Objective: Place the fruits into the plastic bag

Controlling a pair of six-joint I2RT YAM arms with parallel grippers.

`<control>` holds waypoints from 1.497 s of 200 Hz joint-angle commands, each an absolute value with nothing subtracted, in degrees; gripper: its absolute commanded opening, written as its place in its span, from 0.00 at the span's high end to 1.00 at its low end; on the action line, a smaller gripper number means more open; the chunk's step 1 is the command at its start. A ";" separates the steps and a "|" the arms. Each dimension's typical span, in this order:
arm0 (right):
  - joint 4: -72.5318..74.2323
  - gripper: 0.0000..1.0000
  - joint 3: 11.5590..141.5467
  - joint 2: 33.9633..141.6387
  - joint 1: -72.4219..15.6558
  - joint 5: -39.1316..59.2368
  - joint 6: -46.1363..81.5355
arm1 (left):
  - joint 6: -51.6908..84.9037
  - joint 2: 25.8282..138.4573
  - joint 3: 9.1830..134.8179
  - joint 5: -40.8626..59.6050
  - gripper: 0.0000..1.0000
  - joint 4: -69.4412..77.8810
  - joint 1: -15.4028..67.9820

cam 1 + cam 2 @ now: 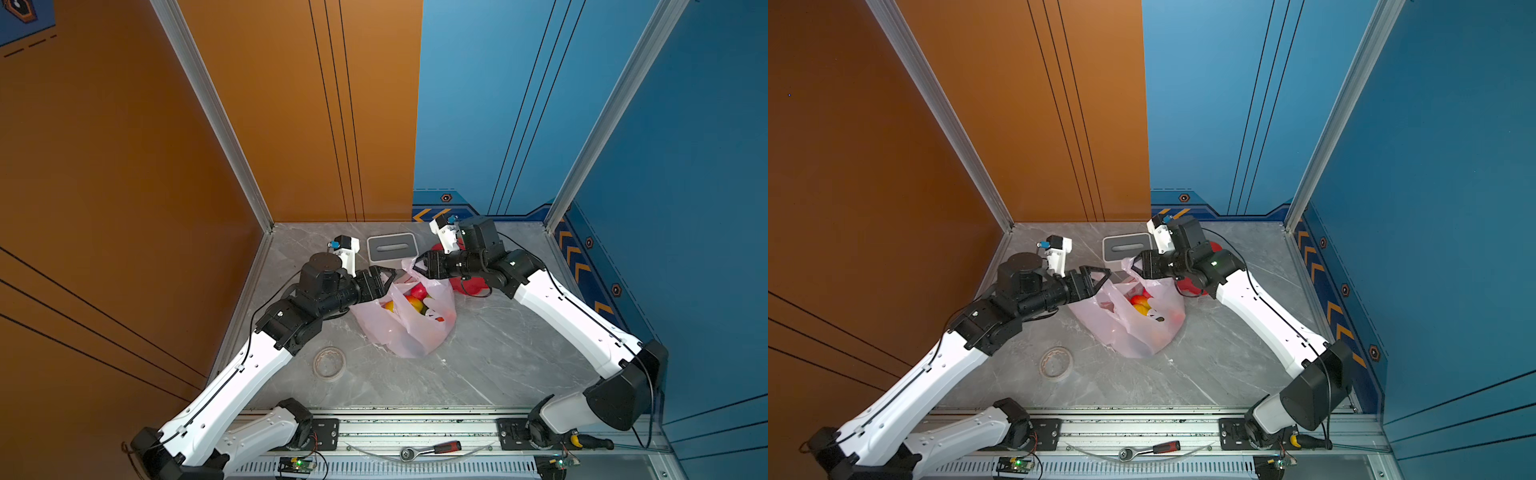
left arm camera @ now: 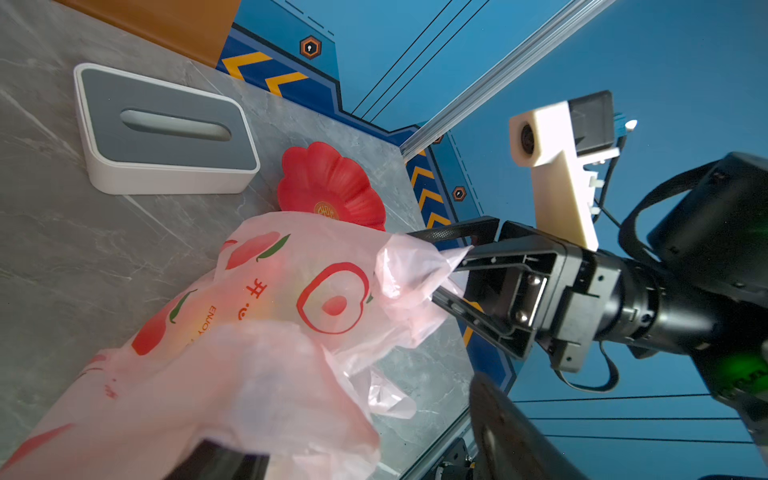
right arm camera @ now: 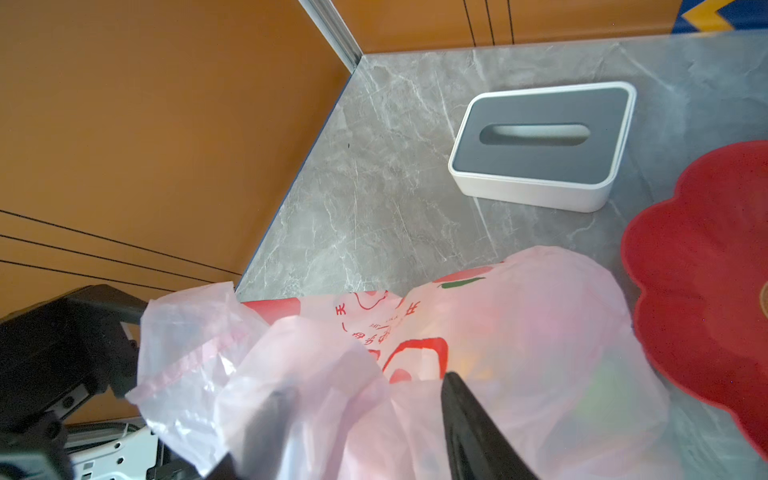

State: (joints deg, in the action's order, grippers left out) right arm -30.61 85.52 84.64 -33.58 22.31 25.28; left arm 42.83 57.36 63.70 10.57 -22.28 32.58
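Grey marble-look tabletop (image 1: 498, 353), orange and blue walls around it.

Jaws of the left gripper (image 1: 1102, 282) spread wide, loose plastic of one handle draped against a finger; jaws of the right gripper (image 2: 422, 266) likewise parted, the other handle's crumpled tip lying slack between them. Below both, thin translucent pale-pink plastic bag (image 1: 409, 332) printed with red apples and red writing, slumped on the tabletop, mouth gaping upward; small glossy toy fruits (image 1: 417, 297), red and yellow, inside it. Just behind, white-and-grey rectangular tissue box (image 1: 392, 248); red flower-shaped dish (image 2: 330, 187) just beside the bag. Towards the front edge, pale roll of tape (image 1: 329, 363), well apart.
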 commanded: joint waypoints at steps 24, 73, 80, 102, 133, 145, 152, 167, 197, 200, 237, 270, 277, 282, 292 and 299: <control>-36.12 0.01 88.32 79.85 -30.20 19.21 22.91 | 39.92 53.93 67.74 10.79 0.02 -29.56 30.54; -39.02 0.00 88.72 72.27 -21.67 17.22 23.67 | 33.71 46.11 72.41 6.31 0.02 -42.22 27.92; -39.16 0.00 88.66 70.86 -20.11 17.08 23.90 | 32.89 44.83 72.68 5.25 0.02 -43.57 27.65; -40.40 0.00 88.14 66.80 -14.86 16.19 24.15 | 30.79 41.04 72.62 0.43 0.02 -46.46 27.09; -40.44 0.00 82.93 60.50 -5.83 12.86 25.64 | 29.63 36.73 69.19 -10.40 0.02 -47.06 26.90; -40.22 0.00 79.59 57.88 -2.76 8.94 25.28 | 29.42 35.70 66.65 -16.29 0.02 -46.15 26.85; -39.50 0.00 77.15 56.44 -1.15 5.78 24.17 | 29.31 35.40 64.89 -19.34 0.02 -44.96 26.76; -35.54 0.00 69.56 54.39 1.08 -0.81 20.44 | 27.55 35.13 60.28 -23.43 0.02 -40.15 26.46; -17.27 0.00 49.27 51.50 2.94 -1.22 13.18 | 21.75 37.83 51.33 -25.79 0.02 -29.31 24.02; -15.40 0.00 47.19 51.24 2.84 -0.92 12.44 | 21.27 38.06 50.57 -25.76 0.02 -28.15 23.59; 17.64 0.00 25.29 55.09 1.44 -2.19 9.60 | 14.94 40.60 39.40 -22.56 0.02 -13.75 13.57; 28.58 0.00 22.57 65.12 1.23 -2.84 5.62 | 7.90 43.39 28.55 -21.23 0.02 1.58 6.84; 30.41 0.00 22.33 66.70 1.23 -2.91 5.50 | 5.96 44.11 25.92 -20.55 0.02 5.65 6.12; 31.29 0.00 22.36 67.72 1.24 -2.75 5.40 | 5.12 44.85 24.34 -19.98 0.02 8.47 5.40; 33.58 0.00 22.18 69.72 1.15 -2.03 5.14 | 5.25 46.77 21.50 -19.09 0.02 13.51 3.61; 35.61 0.00 21.91 71.13 1.15 -1.60 5.05 | 5.73 48.53 19.97 -18.29 0.02 17.06 2.45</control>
State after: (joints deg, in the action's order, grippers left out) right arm 21.65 22.90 67.68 1.58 -1.37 7.62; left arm 10.09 45.17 24.95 -20.69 0.12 5.48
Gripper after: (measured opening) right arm 0.995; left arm 0.979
